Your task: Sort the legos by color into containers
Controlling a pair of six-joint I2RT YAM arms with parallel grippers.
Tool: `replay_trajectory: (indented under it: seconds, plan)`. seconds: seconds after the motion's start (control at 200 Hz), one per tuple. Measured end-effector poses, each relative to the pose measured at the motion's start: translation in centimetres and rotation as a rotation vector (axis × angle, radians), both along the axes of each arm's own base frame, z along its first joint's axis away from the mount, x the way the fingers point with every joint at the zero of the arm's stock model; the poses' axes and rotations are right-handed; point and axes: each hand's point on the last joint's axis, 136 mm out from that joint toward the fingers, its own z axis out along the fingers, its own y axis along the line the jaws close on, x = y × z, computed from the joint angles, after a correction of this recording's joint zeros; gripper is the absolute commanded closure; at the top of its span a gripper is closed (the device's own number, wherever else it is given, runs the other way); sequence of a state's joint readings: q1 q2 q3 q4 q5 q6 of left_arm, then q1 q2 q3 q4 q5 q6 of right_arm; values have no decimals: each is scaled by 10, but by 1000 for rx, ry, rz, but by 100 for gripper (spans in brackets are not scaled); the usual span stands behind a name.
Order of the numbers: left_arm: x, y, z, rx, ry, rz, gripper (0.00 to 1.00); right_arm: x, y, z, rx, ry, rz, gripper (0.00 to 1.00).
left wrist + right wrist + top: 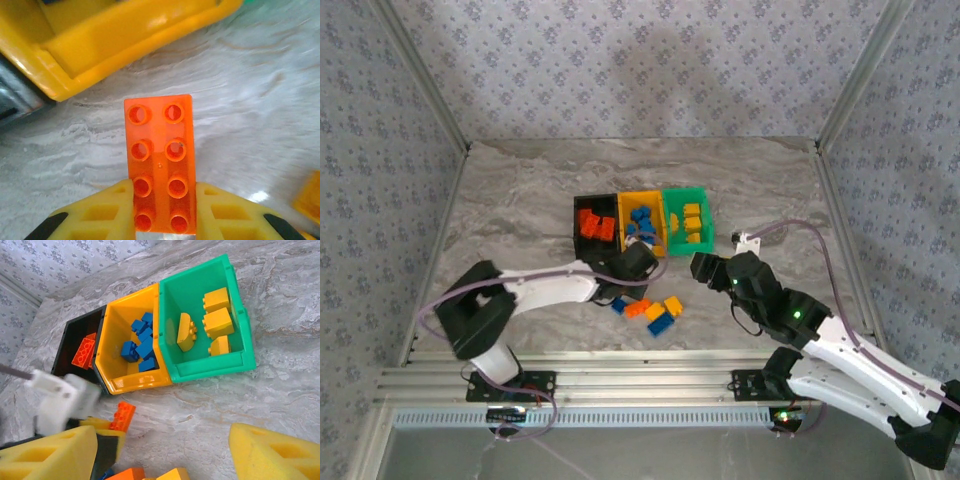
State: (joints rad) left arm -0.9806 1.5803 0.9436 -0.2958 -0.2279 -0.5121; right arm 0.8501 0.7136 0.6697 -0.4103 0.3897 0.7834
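My left gripper (162,212) is shut on an orange-red lego (160,150), a two-by-four brick clamped by its long sides between the yellow fingers. It hangs just in front of the yellow-orange container (115,40). The three containers stand in a row: black (582,205) with orange-red legos (84,351), yellow-orange (661,222) with blue legos (142,342), and green (708,215) with yellow legos (217,322). My right gripper (165,460) is open, off to the right of the loose legos (652,312), holding nothing.
A small heap of blue, orange and yellow bricks lies on the marble table (520,190) just in front of the left gripper (638,262). Metal posts and patterned walls close off the sides and back. The right arm (790,315) stretches in from the near right.
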Motion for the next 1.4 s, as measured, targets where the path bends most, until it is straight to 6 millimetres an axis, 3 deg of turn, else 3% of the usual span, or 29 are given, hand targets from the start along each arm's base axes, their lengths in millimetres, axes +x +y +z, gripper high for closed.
replay_trajectory:
  seconds: [0.105,0.185,0.295,0.43,0.495,0.75,0.914,1.074,1.209,1.374,1.404]
  plan:
    - [1,7,45,-150,-35,33,73,0,-2,-1,4,3,-9,28]
    - [14,25,80,-233,-88,94,72,1,-3,-2,3,6,-12,28]
    - [39,61,101,-263,-138,209,72,1,-4,-5,2,13,-19,28]
    - [72,105,87,-209,-129,346,72,2,-4,-12,-13,27,-23,28]
    - [87,115,76,-176,-101,388,73,2,-3,-14,-15,35,-22,28]
    - [141,118,51,-138,-32,439,70,-2,0,-31,-10,86,-6,27]
    - [163,118,48,-143,-23,452,53,-10,1,-58,-25,161,8,27]
    - [165,111,50,-175,-6,439,25,-17,7,-81,-50,229,26,27]
    - [157,102,61,-227,0,412,16,-23,17,-101,-91,286,55,27]
    - [118,88,103,-345,-58,335,8,-27,31,-124,-151,343,96,27]
    - [106,83,112,-371,-68,310,0,-28,33,-130,-168,357,103,27]
